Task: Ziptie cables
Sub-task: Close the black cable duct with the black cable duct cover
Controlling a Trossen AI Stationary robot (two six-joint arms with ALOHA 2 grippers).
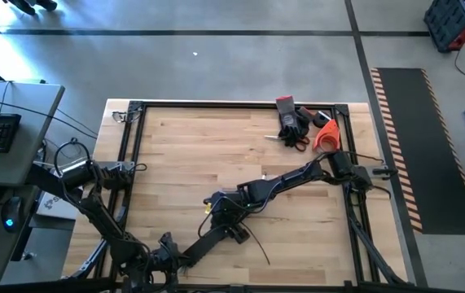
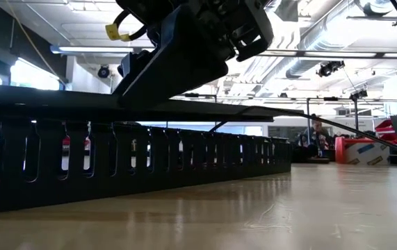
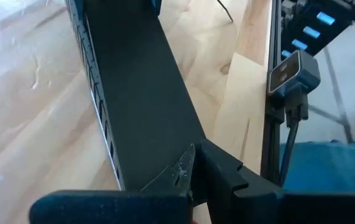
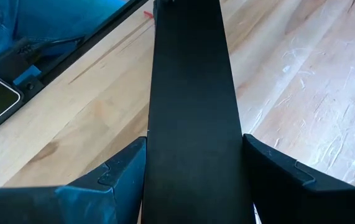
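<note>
A long rigid black bar (image 1: 216, 238) with slotted sides lies aslant on the table's near middle. The low view shows it (image 2: 149, 156) running away from the camera, its flat top (image 2: 59, 104) above the slots. My left gripper (image 1: 173, 255) is at its near end, and my right gripper (image 1: 220, 207) is over its far part. Only the right is shut on it. One thin dark wire (image 1: 259, 246) trails from the bar over the wood toward the near edge, seen in the low view as a thin dark wire (image 2: 365, 137). No bundle of cables shows. My left gripper is shut at the bar's near end (image 3: 165, 168), coming along its length from the table's near-left. Both fingers show, closed together in front of the bar. My right gripper pinches the bar across its width (image 4: 193, 155), slanting down from above. One finger (image 4: 124, 171) is on each long edge. The bar's underside rests on the table.
In the far right corner lie black gloves (image 1: 293, 122), red-handled scissors (image 1: 297, 142) and an orange tool (image 1: 326, 135). A black frame rail (image 1: 134, 146) rims the table. A small camera box (image 3: 293, 73) sits on the rail at the near edge. Bare wood spreads left and far of the bar.
</note>
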